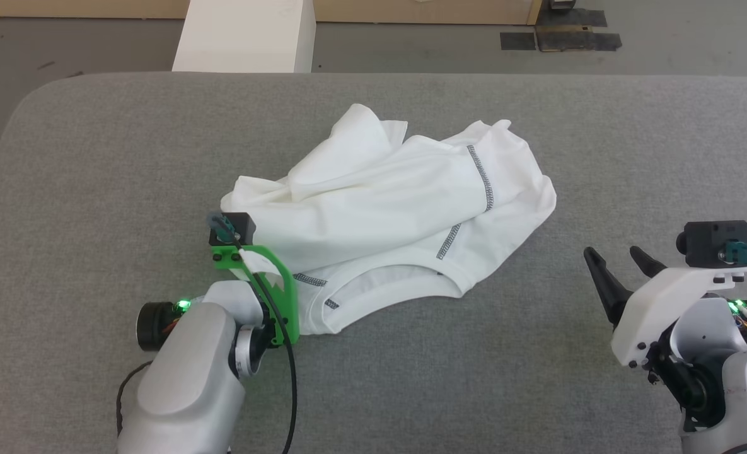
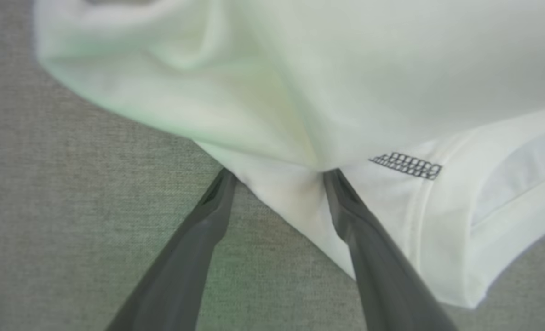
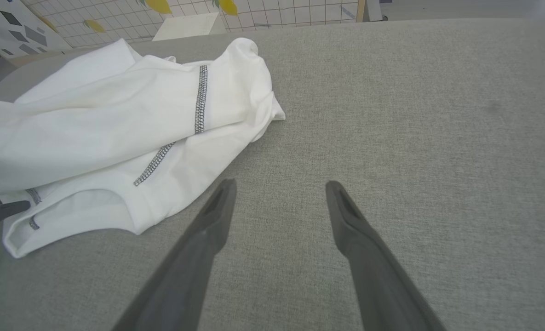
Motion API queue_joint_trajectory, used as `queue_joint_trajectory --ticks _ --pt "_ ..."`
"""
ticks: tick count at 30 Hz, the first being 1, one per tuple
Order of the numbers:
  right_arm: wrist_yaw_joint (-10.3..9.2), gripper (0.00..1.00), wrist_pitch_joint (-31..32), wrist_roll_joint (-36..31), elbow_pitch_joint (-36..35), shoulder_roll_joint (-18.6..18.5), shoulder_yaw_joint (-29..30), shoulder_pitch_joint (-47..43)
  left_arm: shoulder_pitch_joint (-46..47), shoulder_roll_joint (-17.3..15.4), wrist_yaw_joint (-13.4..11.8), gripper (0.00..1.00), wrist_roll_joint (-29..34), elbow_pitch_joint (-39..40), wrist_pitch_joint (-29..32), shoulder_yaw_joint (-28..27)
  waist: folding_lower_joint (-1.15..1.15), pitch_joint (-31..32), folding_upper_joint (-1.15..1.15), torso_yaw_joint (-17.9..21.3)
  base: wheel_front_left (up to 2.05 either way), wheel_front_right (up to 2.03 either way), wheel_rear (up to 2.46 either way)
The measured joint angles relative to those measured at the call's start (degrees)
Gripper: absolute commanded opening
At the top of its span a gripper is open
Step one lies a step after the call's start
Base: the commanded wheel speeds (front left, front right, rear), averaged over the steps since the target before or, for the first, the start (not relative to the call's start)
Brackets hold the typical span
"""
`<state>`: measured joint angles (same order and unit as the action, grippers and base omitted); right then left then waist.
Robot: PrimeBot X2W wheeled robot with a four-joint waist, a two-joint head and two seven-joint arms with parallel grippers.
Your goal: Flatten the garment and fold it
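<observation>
While the shirt (image 1: 398,195) lies crumpled in the middle of the grey desk (image 1: 96,157), the left gripper (image 2: 277,177) stands wide open at its near left edge, a corner of fabric between the fingers, nothing pinched. The right gripper (image 1: 614,255) is likewise spread and empty, over bare desk well right of the shirt.

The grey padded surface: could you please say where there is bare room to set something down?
Bare: the stretch between the T-shirt and the right gripper, the far left corner by the white box, and the near strip before the T-shirt. Crowded: the T-shirt's near left corner, at the left gripper.
</observation>
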<state>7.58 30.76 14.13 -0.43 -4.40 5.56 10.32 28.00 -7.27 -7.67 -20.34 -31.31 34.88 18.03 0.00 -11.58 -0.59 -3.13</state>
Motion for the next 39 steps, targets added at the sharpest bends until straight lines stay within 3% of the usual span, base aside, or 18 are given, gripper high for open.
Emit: queue_joint_trajectory --ticks 1,2,9,16,26,39 --pt "0.00 1.00 0.0 0.0 -0.1 0.0 0.0 0.0 0.2 0.0 0.2 0.31 -0.5 -0.2 0.4 -0.1 0.00 -0.2 0.00 0.1 0.00 0.00 0.00" --pt "0.00 1.00 0.0 0.0 -0.2 0.0 0.0 -0.1 0.2 0.0 0.4 0.00 -0.8 -0.2 0.4 -0.3 0.00 -0.4 0.00 0.2 0.00 0.00 0.00" --pt "0.00 1.00 0.4 -0.3 -0.2 0.0 -0.8 -1.3 -2.6 2.1 1.9 0.00 -7.5 2.2 -4.7 -3.6 0.00 -0.2 0.00 -0.8 0.00 0.00 0.00" --pt "0.00 1.00 3.6 -2.1 1.7 0.0 -3.4 -0.8 -9.5 3.2 2.3 0.00 -10.7 10.8 -11.2 -6.5 0.00 0.4 0.00 -2.8 0.00 0.00 0.00" --pt "0.00 1.00 10.5 -10.1 14.0 0.9 -7.1 13.1 -12.1 3.3 1.0 0.00 -10.9 20.4 -13.3 -6.3 0.00 -2.5 0.00 -4.5 0.00 0.00 0.00" --pt "-0.02 1.00 9.1 -13.9 24.9 1.2 -8.9 22.4 -12.0 3.6 0.5 0.00 -11.1 21.5 -14.2 -4.1 0.00 -7.9 0.00 -7.1 0.00 0.00 0.00"
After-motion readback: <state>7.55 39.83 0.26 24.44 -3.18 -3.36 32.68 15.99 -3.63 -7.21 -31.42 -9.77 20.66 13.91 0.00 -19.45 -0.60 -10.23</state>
